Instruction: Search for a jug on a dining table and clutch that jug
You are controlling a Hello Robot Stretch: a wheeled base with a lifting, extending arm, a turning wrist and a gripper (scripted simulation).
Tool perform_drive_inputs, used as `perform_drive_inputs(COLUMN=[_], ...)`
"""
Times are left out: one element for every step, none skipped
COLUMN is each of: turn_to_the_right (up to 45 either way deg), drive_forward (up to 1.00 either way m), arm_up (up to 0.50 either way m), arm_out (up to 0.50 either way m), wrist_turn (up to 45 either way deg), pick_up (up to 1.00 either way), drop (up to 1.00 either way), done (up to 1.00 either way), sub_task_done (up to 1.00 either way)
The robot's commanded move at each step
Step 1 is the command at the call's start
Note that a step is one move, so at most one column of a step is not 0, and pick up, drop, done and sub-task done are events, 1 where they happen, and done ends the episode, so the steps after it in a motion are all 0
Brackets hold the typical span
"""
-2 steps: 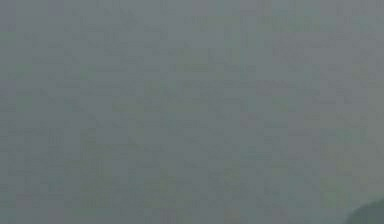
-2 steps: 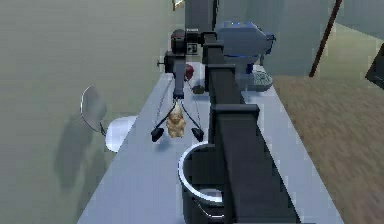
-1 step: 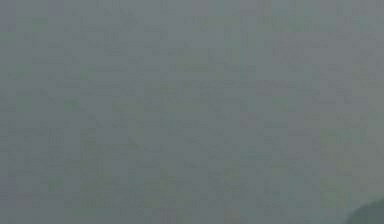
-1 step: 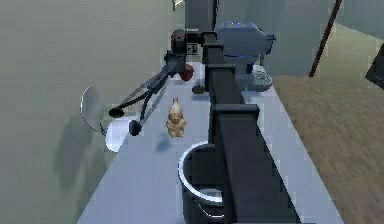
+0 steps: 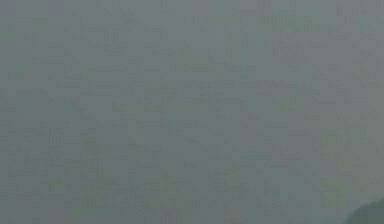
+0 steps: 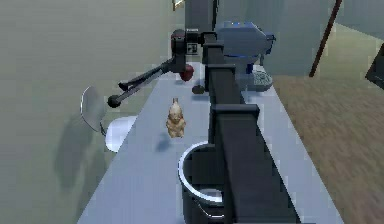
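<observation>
In the arm side view the dark arm [image 6: 232, 120] reaches out over a long pale table [image 6: 140, 180]. The gripper [image 6: 114, 99] points toward the view's left, its thin fingers ending near a pale chair with a white seat beside the table's left edge. I cannot tell whether the gripper holds anything.
A small tan figurine [image 6: 176, 119] stands mid-table and a small red thing [image 6: 187, 72] lies by the gripper's body. A white-rimmed bowl [image 6: 190, 168] sits near the arm's base. A blue bulky object [image 6: 246, 44] stands at the far end. A flat grey wall [image 5: 190, 110] faces the forward view.
</observation>
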Motion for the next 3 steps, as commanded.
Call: perform_drive_inputs(turn_to_the_right=[0.0, 0.0, 0.0], drive_forward=[0.0, 0.0, 0.0], arm_up=[0.0, 0.0, -0.22], arm_out=[0.0, 0.0, 0.0], wrist_turn=[45.0, 33.0, 0.0], pick_up=[0.0, 0.0, 0.0], drop=[0.0, 0.0, 0.0], done=[0.0, 0.0, 0.0], sub_task_done=[0.0, 0.0, 0.0])
